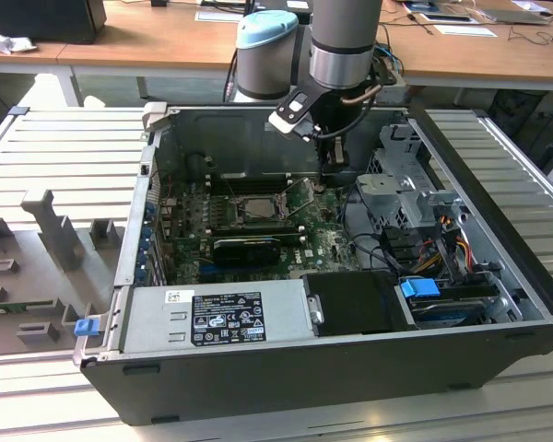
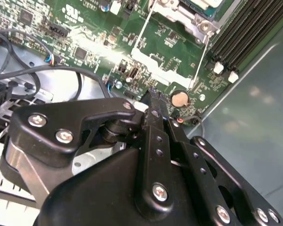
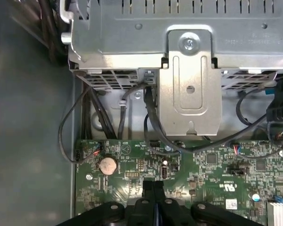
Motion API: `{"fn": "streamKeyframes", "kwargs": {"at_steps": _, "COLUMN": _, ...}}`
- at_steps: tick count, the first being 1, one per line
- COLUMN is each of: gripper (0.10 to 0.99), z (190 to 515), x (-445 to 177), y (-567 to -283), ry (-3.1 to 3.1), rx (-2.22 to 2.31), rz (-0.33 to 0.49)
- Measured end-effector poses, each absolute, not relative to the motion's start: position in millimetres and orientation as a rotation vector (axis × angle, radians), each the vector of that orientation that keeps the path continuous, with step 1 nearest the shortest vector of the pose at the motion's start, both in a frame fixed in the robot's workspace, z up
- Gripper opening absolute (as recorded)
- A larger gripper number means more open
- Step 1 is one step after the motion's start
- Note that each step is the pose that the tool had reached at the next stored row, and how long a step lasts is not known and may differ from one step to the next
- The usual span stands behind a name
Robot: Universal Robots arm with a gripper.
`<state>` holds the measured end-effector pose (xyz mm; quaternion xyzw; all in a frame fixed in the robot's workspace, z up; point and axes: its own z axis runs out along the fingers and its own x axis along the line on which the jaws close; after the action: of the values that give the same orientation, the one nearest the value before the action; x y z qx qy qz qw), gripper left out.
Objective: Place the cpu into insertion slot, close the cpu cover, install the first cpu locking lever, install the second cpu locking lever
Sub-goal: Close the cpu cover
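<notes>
In the exterior view my gripper [image 1: 333, 168] hangs inside the open computer case, just to the exterior view's right of the black cpu socket [image 1: 258, 208]. Its black fingers [image 3: 153, 184] are pressed together in both wrist views, with nothing showing between them, a little above the green motherboard [image 3: 212, 165]. A pale square, likely the cpu [image 1: 258, 206], lies in the socket's centre. Part of the silvery cpu cover [image 2: 181, 14] borders the socket; how it stands I cannot tell. Two thin wire locking levers [image 2: 142, 33] [image 2: 200, 61] stick out from the socket toward my gripper [image 2: 153, 98].
A grey metal drive cage [image 3: 188, 80] with dark cables [image 3: 153, 127] stands close to the gripper, on the exterior view's right. A coin battery [image 3: 107, 164] sits on the board near the fingertips. Memory slots [image 2: 245, 33] run beside the socket. The power supply [image 1: 217, 313] fills the case's front.
</notes>
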<state>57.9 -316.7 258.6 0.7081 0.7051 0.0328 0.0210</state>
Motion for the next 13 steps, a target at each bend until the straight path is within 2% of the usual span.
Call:
{"fn": "streamKeyframes", "kwargs": {"at_steps": 5, "gripper": 0.106, "z": 247, "x": 59, "y": -317, "ry": 2.19, "rx": 2.199, "rz": 0.094}}
{"fn": "streamKeyframes", "kwargs": {"at_steps": 8, "gripper": 0.106, "z": 246, "x": 59, "y": -317, "ry": 2.213, "rx": 2.223, "rz": 0.044}}
{"fn": "streamKeyframes", "kwargs": {"at_steps": 13, "gripper": 0.106, "z": 246, "x": 52, "y": -317, "ry": 2.215, "rx": 2.225, "rz": 0.04}}
